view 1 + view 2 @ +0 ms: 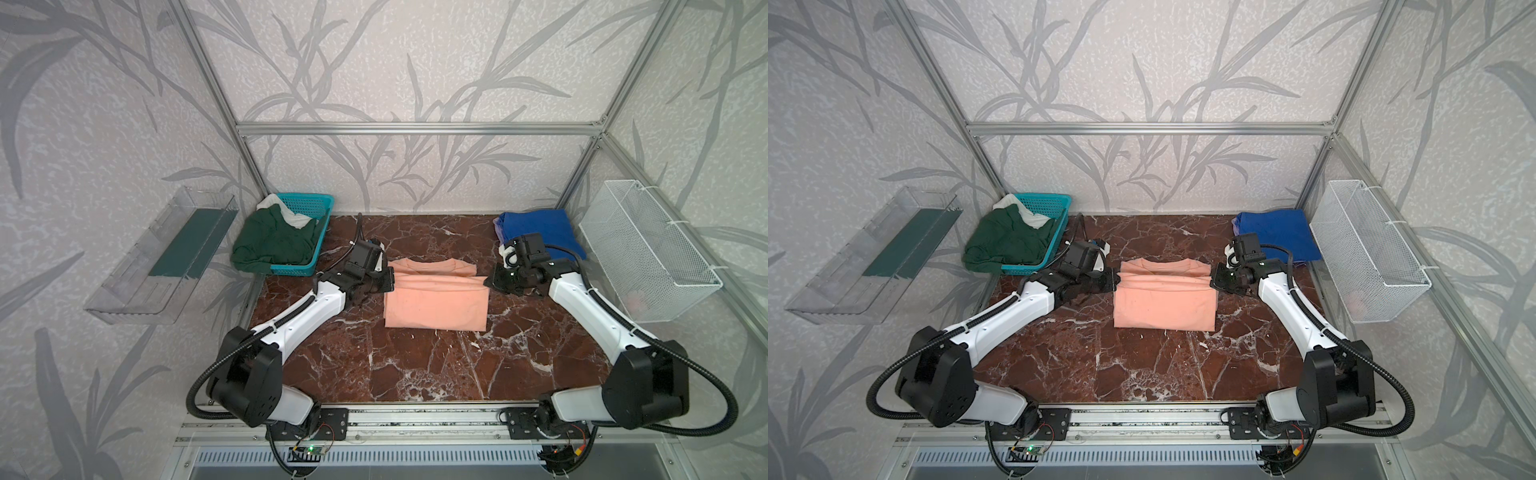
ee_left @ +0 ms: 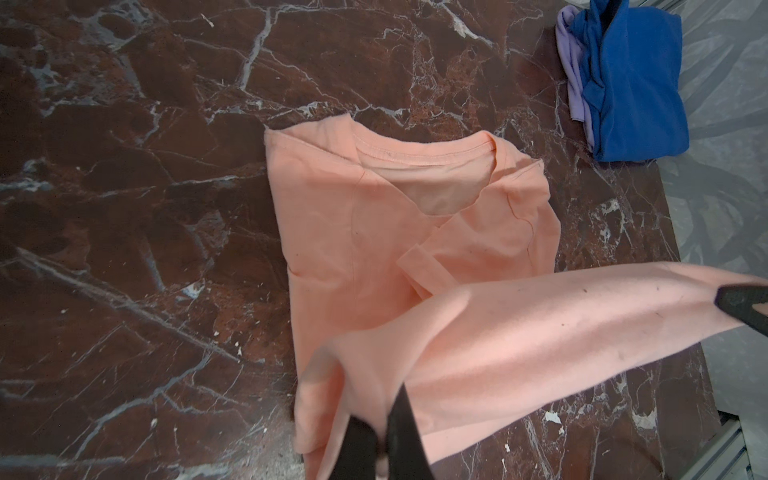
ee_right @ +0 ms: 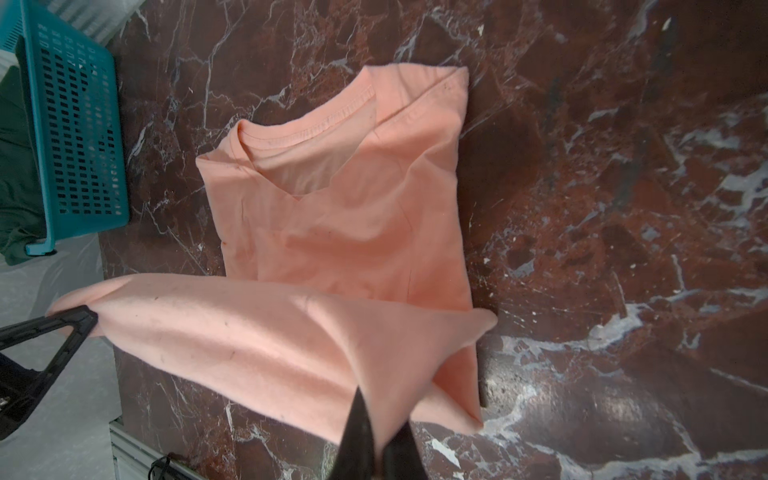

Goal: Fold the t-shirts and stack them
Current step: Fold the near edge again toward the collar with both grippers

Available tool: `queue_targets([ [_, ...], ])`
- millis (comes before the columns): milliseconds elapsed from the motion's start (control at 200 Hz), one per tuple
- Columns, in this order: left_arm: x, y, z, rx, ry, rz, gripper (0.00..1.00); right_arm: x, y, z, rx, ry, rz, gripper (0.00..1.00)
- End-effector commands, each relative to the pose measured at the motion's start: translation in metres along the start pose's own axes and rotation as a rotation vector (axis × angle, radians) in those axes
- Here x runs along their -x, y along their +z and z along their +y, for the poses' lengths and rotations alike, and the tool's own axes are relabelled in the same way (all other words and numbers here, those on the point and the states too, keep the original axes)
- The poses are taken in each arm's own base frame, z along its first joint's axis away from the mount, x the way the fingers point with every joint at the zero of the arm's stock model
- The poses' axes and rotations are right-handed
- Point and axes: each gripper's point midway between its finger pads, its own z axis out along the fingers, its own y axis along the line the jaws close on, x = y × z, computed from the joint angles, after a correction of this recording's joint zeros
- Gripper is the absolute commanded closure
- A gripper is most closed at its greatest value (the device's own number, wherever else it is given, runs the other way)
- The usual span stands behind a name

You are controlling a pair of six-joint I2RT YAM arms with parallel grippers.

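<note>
A peach-pink t-shirt (image 1: 436,301) (image 1: 1165,305) lies mid-table, collar toward the back wall, sleeves folded in. My left gripper (image 1: 388,283) (image 2: 384,424) is shut on one end of a raised fold of it, and my right gripper (image 1: 488,282) (image 3: 380,432) is shut on the other end. The fold hangs taut between them above the shirt's body (image 2: 374,232) (image 3: 353,216). A folded royal blue t-shirt (image 1: 540,232) (image 2: 631,83) lies at the back right. A dark green t-shirt (image 1: 274,245) and a white one (image 1: 286,212) fill the basket.
The teal lattice basket (image 1: 313,203) (image 3: 79,137) stands at the back left. A lilac garment (image 2: 573,75) peeks from under the blue shirt. A white wire basket (image 1: 648,253) hangs on the right wall, a clear tray (image 1: 158,253) on the left.
</note>
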Motion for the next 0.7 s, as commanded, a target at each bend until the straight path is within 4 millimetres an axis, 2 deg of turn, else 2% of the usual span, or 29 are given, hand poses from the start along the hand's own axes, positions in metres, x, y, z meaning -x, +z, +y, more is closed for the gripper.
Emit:
queue_targets([
  [0, 0.024, 0.005, -0.005, -0.025, 0.014, -0.042, 1.00, 0.027, -0.001, 0.008, 0.033, -0.011, -0.049, 1.00],
  [270, 0.043, 0.039, 0.001, -0.019, -0.021, -0.025, 1.00, 0.064, 0.025, 0.015, 0.053, 0.018, 0.009, 1.00],
  [300, 0.045, 0.042, 0.001, -0.022, -0.023, -0.025, 1.00, 0.069, 0.023, 0.017, 0.054, 0.016, 0.005, 1.00],
  [315, 0.045, 0.044, 0.001, -0.021, -0.026, -0.022, 1.00, 0.069, 0.032, 0.012, 0.043, 0.025, 0.026, 1.00],
  [595, 0.066, 0.072, 0.011, -0.001, -0.038, -0.019, 1.00, 0.096, 0.073, 0.004, 0.029, 0.048, 0.066, 1.00],
  [630, 0.071, 0.076, 0.015, 0.004, -0.046, -0.024, 1.00, 0.102, 0.079, 0.004, 0.035, 0.042, 0.060, 0.89],
  [695, 0.079, 0.081, 0.022, 0.009, -0.061, -0.030, 1.00, 0.116, 0.089, 0.008, 0.080, 0.026, 0.042, 0.84],
])
